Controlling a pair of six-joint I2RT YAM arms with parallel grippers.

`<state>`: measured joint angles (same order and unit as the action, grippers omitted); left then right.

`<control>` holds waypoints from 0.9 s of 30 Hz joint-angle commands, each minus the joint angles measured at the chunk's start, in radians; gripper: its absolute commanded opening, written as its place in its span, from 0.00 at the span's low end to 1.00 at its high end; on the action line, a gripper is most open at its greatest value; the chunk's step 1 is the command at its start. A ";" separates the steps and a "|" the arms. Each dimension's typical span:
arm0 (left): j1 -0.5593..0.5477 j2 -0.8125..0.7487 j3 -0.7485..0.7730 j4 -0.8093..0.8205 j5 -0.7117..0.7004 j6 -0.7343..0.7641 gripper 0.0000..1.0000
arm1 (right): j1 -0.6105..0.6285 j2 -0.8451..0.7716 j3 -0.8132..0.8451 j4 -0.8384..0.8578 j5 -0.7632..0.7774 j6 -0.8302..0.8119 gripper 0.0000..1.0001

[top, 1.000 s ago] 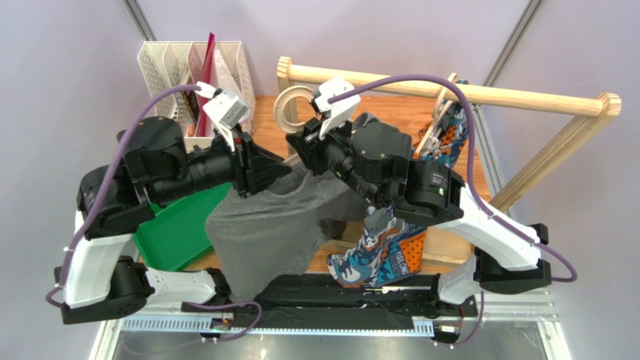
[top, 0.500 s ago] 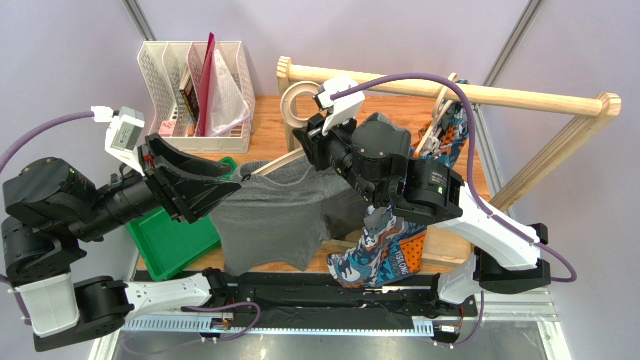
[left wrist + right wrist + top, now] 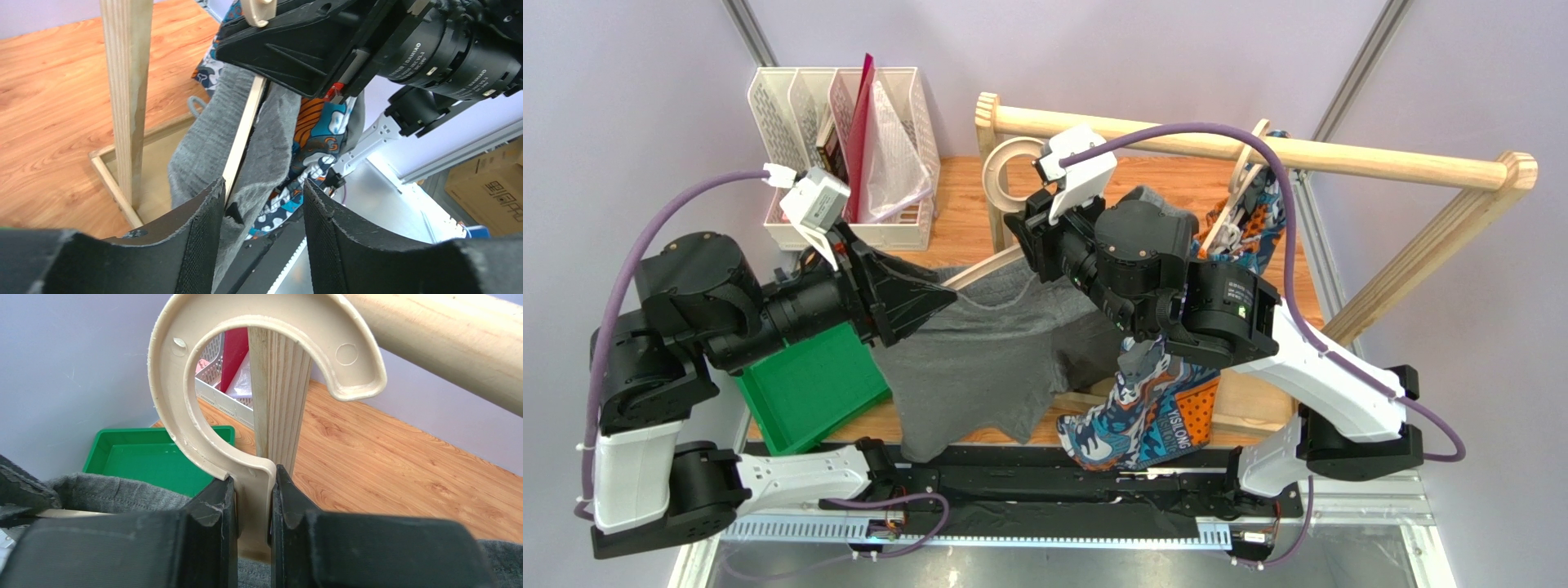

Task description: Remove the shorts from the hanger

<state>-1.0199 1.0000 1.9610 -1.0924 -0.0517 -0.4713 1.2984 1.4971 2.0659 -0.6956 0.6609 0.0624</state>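
Step in hand: stripping the grey shorts (image 3: 995, 349) off the hanger (image 3: 175, 410). Right gripper (image 3: 251, 490) is pressed tight on the hanger's neck just under the hook, holding it up beside the rack post; the hook looks clear of the rail (image 3: 1284, 153). Grey shorts are draped over the hanger bar and hang above the table's (image 3: 965, 202) near edge. Left gripper (image 3: 258, 202) has its jaws spread, with the bar and a fold of grey cloth between them (nothing pinched yet, as far as the left wrist view shows).

Next move, I'd judge: left closes on cloth only, not the bar, then pulls down and away along the bar while right keeps the hanger steady. Risk: clamping the bar with the cloth, or dragging the hanger out of the right grip.

Patterned shorts (image 3: 1149, 417) hang under the right arm; one end is up by the rail, and how it is fixed there can't be told.

Containers: green tray (image 3: 811, 386) at left, nothing seen in the visible part. White file rack (image 3: 787, 110) behind holds a red folder (image 3: 857, 116), a clear bag and something book-like.
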 commanded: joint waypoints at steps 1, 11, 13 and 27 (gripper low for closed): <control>-0.003 -0.055 -0.007 -0.009 -0.042 -0.009 0.52 | -0.002 -0.049 0.003 0.082 0.003 0.004 0.00; -0.002 -0.100 -0.047 -0.050 -0.073 -0.023 0.59 | -0.002 -0.049 0.002 0.087 -0.006 0.014 0.00; -0.003 -0.103 -0.054 -0.057 -0.079 -0.024 0.59 | -0.002 -0.054 0.000 0.088 -0.006 0.014 0.00; -0.003 -0.086 -0.053 -0.018 -0.080 -0.015 0.53 | -0.002 -0.058 0.002 0.087 -0.015 0.028 0.00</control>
<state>-1.0199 0.8986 1.8896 -1.1431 -0.1184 -0.4919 1.2984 1.4818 2.0472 -0.6979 0.6533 0.0715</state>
